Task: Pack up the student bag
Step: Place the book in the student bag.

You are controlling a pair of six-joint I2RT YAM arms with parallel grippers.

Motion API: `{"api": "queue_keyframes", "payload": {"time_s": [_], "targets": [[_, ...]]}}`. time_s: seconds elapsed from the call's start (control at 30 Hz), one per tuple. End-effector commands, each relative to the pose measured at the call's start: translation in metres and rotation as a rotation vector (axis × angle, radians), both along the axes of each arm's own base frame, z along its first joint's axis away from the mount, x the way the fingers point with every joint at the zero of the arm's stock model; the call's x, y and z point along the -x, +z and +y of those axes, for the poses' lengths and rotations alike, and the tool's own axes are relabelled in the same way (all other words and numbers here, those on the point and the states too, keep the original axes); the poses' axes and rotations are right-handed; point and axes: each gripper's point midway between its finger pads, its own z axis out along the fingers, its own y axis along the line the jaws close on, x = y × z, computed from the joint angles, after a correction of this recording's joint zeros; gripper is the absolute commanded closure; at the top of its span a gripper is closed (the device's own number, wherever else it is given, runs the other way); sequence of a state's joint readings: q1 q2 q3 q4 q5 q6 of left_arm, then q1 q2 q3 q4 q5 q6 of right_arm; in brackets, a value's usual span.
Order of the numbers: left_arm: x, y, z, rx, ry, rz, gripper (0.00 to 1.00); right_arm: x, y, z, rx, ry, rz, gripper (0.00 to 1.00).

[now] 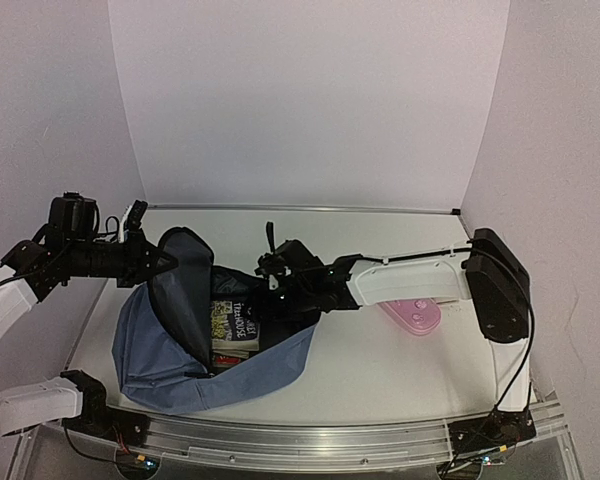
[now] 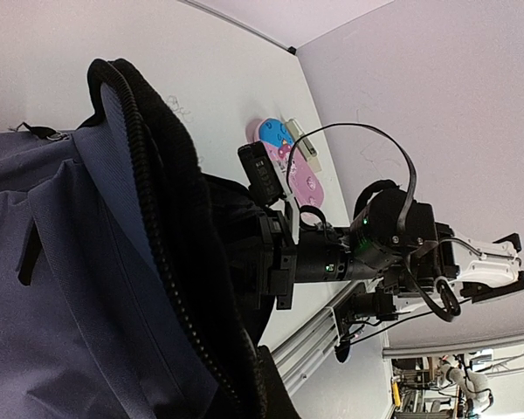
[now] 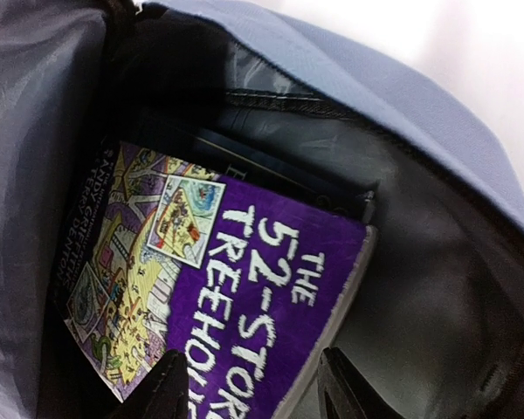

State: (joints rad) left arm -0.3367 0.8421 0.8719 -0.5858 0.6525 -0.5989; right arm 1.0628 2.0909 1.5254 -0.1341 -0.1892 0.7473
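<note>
roughly, student bag (image 1: 150, 350) lies w/ long axis left-right, mouth facing right.

bright even light; student bag (image 3: 35, 175) interior dim, soft

Right wrist view: purple book (image 3: 271, 297) is cut off by the bottom edge; the title reads as far as "TREEHOU". Dark book (image 3: 244, 170) lies under it, only a strip showing, cover text unreadable. Right gripper (image 3: 255, 388): just the finger ends enter the frame.

Top view: pink pencil case (image 1: 420, 318) is part-covered by the right arm (image 1: 410, 282).

Left gripper (image 1: 162, 262): only one fingertip is seen in its own wrist view, the other probably behind the student bag (image 1: 160, 350) rim.
</note>
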Motion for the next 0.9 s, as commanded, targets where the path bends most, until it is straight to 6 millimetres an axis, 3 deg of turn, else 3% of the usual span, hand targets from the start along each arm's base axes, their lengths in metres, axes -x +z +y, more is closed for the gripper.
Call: {"api": "queue_keyframes", "payload": {"time_s": [0.0, 0.47, 0.7, 0.87], "targets": [[-0.001, 0.036, 0.000, 0.033, -0.008, -0.127, 1.00, 0.002, 0.004, 0.018, -0.030, 0.041, 0.004, 0.51], [-0.004, 0.032, -0.002, 0.037, -0.013, -0.119, 1.00, 0.014, 0.018, 0.061, -0.104, 0.121, 0.001, 0.51], [-0.007, 0.023, 0.002, 0.030, 0.028, -0.094, 1.00, 0.013, 0.023, 0.058, -0.099, 0.109, -0.019, 0.51], [-0.020, -0.010, 0.019, -0.057, 0.166, 0.032, 1.00, 0.001, 0.055, 0.042, -0.097, 0.052, -0.121, 0.47]]}}
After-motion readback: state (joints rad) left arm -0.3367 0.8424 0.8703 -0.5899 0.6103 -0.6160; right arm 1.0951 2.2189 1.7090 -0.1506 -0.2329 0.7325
